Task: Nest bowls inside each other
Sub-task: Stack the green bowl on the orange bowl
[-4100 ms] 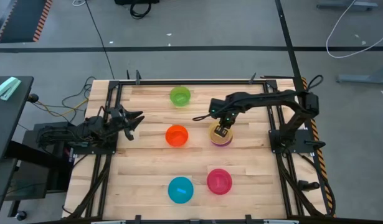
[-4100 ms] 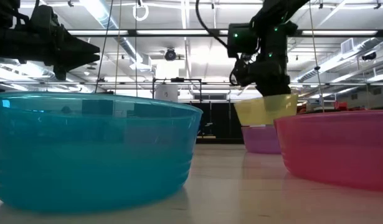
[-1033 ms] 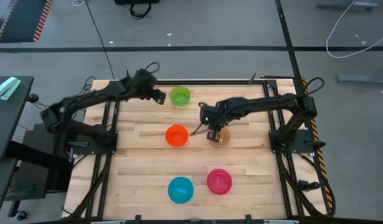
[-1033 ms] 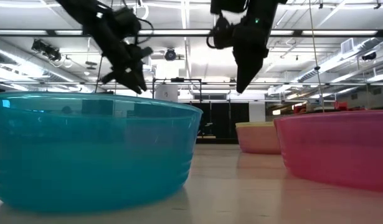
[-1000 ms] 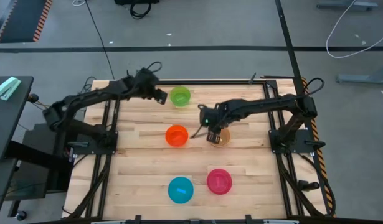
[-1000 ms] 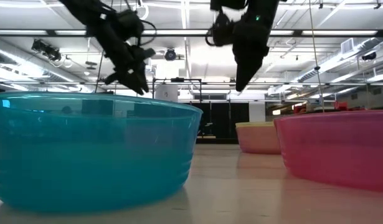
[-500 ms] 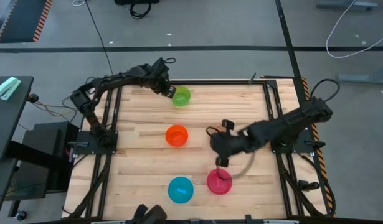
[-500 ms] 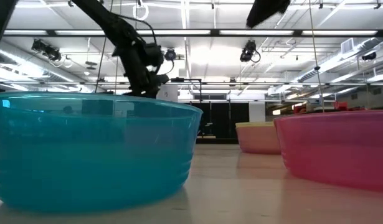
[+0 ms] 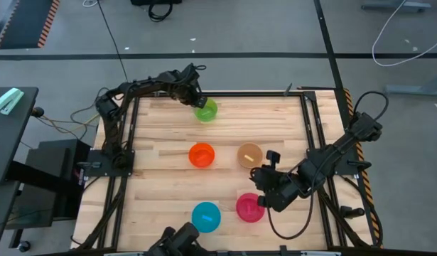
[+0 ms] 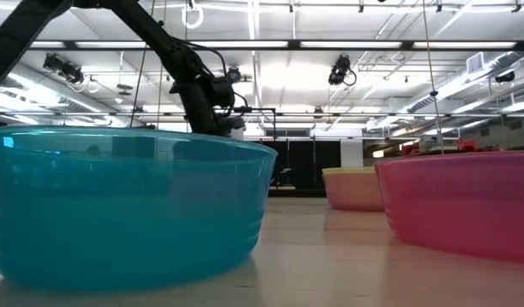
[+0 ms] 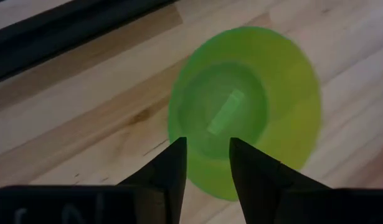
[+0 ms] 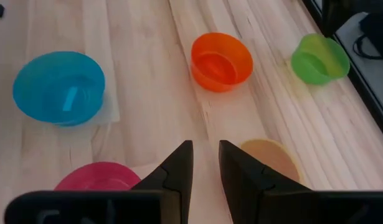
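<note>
Now I see my left end effector (image 9: 198,102), fingers apart, over the green bowl (image 9: 206,110) at 12 o'clock on the table (image 9: 161,171).

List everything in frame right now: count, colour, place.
green bowl: 1, green, far side of the table, under the left gripper
orange bowl: 1, orange, table centre
yellow bowl: 1, yellow, right of the orange bowl; any bowl under it cannot be seen from above
blue bowl: 1, blue, near edge
pink-red bowl: 1, pink-red, right of the blue bowl
table: 1, light wood, black frame
left gripper: 1, dark, open, at the green bowl's rim
right gripper: 1, dark, open, empty, over the pink-red bowl's edge
</note>
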